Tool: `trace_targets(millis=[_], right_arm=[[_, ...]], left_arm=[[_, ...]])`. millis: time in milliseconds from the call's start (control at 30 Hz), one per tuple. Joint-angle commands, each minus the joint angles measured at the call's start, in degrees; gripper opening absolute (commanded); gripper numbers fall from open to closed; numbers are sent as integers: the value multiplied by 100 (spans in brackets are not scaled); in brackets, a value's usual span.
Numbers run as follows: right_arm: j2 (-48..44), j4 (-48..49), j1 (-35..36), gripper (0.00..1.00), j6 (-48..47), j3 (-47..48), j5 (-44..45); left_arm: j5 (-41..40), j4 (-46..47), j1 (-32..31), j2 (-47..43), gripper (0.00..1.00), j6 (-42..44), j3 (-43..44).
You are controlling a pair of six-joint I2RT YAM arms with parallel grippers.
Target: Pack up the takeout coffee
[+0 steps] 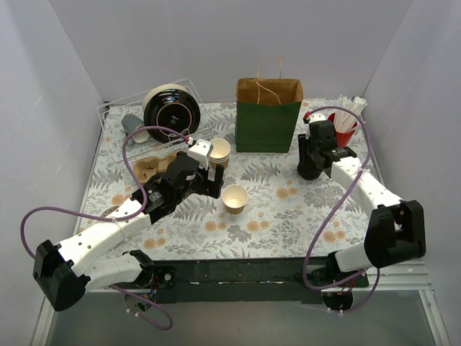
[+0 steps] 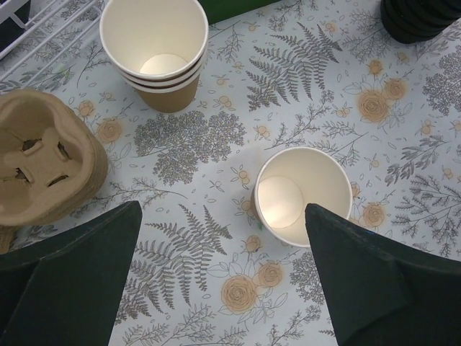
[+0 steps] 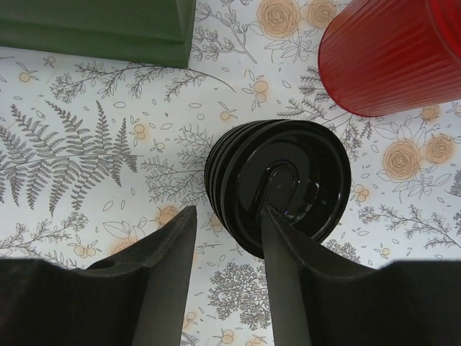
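No lidded takeout coffee is in view. A single lidless tan cup [image 1: 235, 198] stands on the floral mat, and it shows white inside in the left wrist view [image 2: 304, 194]. My left gripper [image 1: 214, 184] [image 2: 223, 209] is open and empty above the mat, with that cup by its right finger. A stack of loose black lids [image 3: 277, 184] [image 1: 308, 171] stands under my right gripper [image 1: 314, 162] [image 3: 229, 209]. The right gripper is partly open and closing. One finger is over the top lid and the other is beside the stack. The green-and-brown paper bag [image 1: 269, 115] stands open at the back.
A stack of lidless cups [image 1: 220, 153] [image 2: 155, 50] stands behind the single cup. Pulp cup carriers [image 1: 153, 169] [image 2: 43, 162] lie to the left. A wire rack [image 1: 115, 119] with black dishes is at the back left. A red cup [image 3: 396, 50] [image 1: 346, 133] with white sticks is at the back right.
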Motion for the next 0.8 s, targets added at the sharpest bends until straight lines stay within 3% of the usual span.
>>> trace_targets(millis=[0, 767], right_arm=[[197, 81, -65, 47, -127, 311, -168], [417, 301, -311, 33, -135, 171, -378]], left_arm=[[-193, 98, -23, -147, 98, 99, -14], [-298, 89, -23, -173, 98, 126, -32]])
